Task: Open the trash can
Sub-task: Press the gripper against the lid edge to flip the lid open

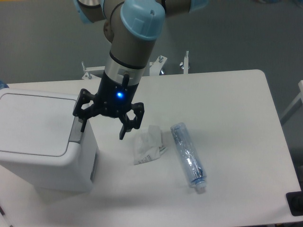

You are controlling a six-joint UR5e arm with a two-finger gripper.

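We see a white tabletop (227,94) from above, with the trash can (40,137) at its left edge, lid flat and shut. Its grey push tab (75,128) sits on the lid's right side. Our gripper (102,126) hangs just beside that side, jaws spread open and holding nothing; one finger is over or just at the tab, though we cannot tell whether it touches. A blue light glows on the wrist.

We judge we are in the approach step, lining up on the tab. The next move likely calls for lowering a fingertip squarely onto the tab and pressing down, keeping clear of the lid so it can swing up.

Right of the gripper lies a crumpled white wrapper (148,144), and beyond it an empty clear plastic bottle (188,156) on its side. Both are near but apart from the can. The bare tabletop stretches to the far right edge, leaving room to withdraw.
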